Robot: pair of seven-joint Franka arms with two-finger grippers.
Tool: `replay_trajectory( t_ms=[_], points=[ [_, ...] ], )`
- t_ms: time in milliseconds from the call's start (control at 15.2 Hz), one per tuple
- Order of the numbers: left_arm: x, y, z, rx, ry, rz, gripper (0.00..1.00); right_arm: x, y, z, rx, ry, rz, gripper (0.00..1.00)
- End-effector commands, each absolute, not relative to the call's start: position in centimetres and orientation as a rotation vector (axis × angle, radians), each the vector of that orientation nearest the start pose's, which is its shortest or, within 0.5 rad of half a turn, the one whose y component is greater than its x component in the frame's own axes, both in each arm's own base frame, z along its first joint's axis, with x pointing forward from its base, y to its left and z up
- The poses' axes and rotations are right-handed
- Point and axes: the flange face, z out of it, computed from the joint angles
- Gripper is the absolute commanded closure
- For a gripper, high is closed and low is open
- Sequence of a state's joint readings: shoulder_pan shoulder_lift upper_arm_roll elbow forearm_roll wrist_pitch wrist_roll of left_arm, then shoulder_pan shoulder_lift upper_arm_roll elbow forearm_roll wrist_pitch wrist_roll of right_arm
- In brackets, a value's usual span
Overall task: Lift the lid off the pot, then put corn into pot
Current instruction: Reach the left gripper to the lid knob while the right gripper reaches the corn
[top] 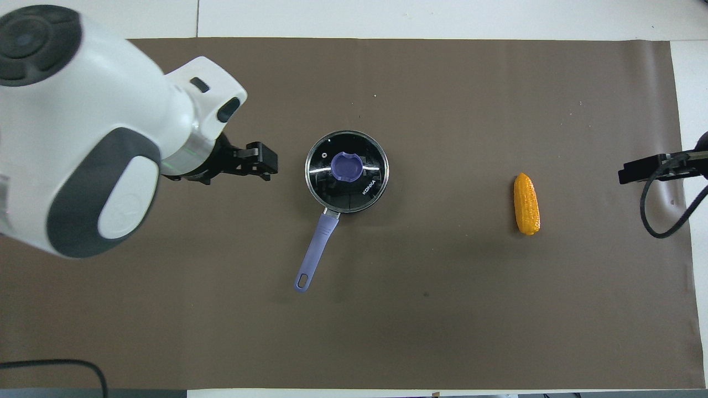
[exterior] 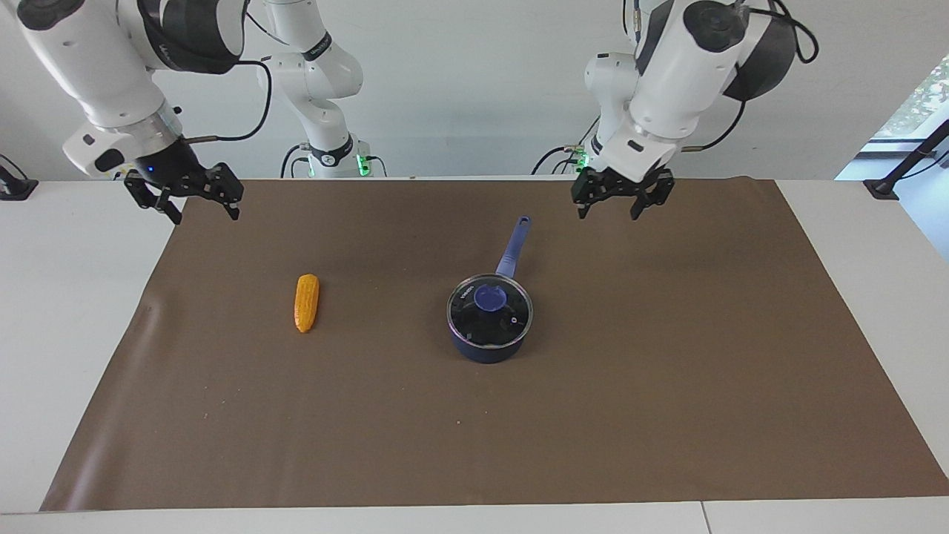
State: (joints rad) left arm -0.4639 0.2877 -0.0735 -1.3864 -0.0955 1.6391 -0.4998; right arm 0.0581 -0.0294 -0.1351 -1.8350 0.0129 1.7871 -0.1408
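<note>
The lid (exterior: 490, 305) sits on the pot (exterior: 489, 319) mid-mat, its handle at one o'clock in the facing view; the corn (exterior: 306, 302) lies at nine o'clock. The left gripper (exterior: 623, 205), spread and empty, hangs near the pot, likely heading for the knob. The right gripper (exterior: 194, 207), spread, hangs at the mat's edge, cropped overhead.

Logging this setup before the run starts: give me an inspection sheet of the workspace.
Surface: brown mat on a white table, a few specks.
Job's things: lid seated on the pot, handle toward the robots; corn lying toward the right arm's end.
Clutter: nothing seen.
Grippers: left gripper open, empty, raised over the mat near the pot; right gripper open, empty, over the mat's edge.
Cables: black cables on both arms.
Surroundings: white wall, window.
</note>
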Motion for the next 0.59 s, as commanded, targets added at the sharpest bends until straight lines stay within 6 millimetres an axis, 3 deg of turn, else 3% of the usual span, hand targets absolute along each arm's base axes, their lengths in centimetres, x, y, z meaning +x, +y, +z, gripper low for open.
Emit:
replay_trajectory(
  t_ms=[0,132,264,527],
  points=[
    [57.7,-38.0,51.3,-3.226,0.049,0.140,0.00,56.1,-3.6,47.4,-3.114,-0.085,0.056,0.00],
    [57.3,-40.0,49.5,-3.208,0.094,0.128,0.00,56.4,-0.5,43.1,-3.118,-0.161,0.019,0.00],
    [57.5,-40.8,48.1,-3.207,0.105,0.128,0.00,56.3,-0.2,39.3,-3.124,-0.168,0.002,0.00],
    [57.7,-42.4,46.0,-3.217,0.131,0.096,0.00,55.5,0.2,34.2,-3.131,-0.184,0.007,0.00]
  ],
)
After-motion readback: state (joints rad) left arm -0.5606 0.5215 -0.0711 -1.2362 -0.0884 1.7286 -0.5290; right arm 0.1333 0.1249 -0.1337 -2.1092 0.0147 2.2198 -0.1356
